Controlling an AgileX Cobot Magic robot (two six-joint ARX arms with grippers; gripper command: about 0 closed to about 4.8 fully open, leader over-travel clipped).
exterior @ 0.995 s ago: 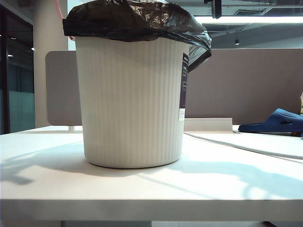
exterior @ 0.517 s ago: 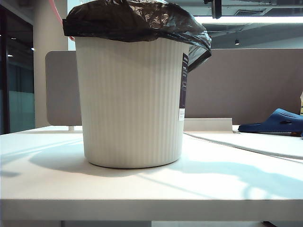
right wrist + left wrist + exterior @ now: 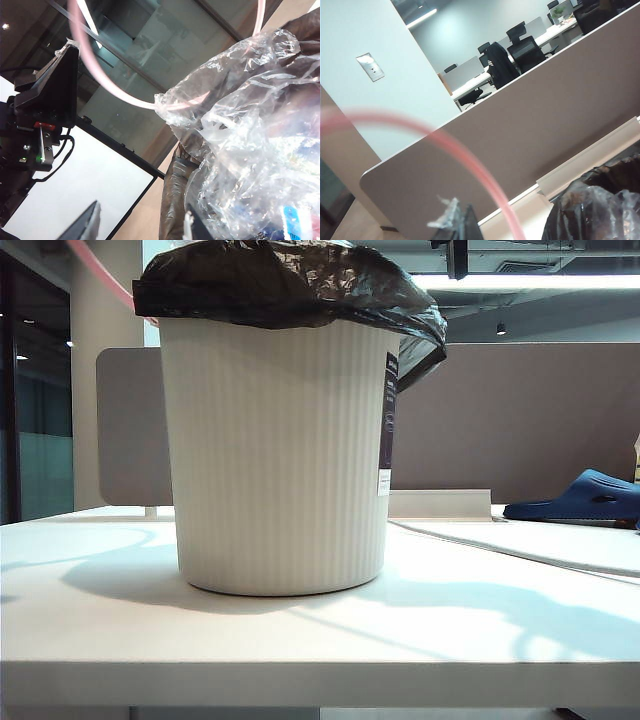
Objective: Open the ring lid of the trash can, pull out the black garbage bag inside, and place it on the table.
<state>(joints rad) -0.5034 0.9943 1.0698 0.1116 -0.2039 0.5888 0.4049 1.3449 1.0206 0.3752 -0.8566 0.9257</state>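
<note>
The cream ribbed trash can (image 3: 275, 460) stands mid-table (image 3: 300, 640), and the black garbage bag (image 3: 280, 280) is folded over its rim. The pink ring lid (image 3: 100, 272) is off the rim, slanting up past the can's upper left. My left gripper (image 3: 464, 225) is shut, and the hoop (image 3: 470, 160) arcs close past its tips. In the right wrist view its tip (image 3: 71, 47) meets the ring (image 3: 100, 85). My right gripper (image 3: 140, 227) stands open at the bag's edge (image 3: 175, 175), one finger against clear plastic (image 3: 250, 150) inside. Neither gripper shows in the exterior view.
A grey partition panel (image 3: 520, 420) runs behind the table. A blue slipper (image 3: 585, 497) lies at the far right. A low white rail (image 3: 440, 503) sits behind the can on its right.
The pink ring has swung up and out to the left of the can's rim, and the arm shadows on the table have slid left. The right gripper has not moved.
</note>
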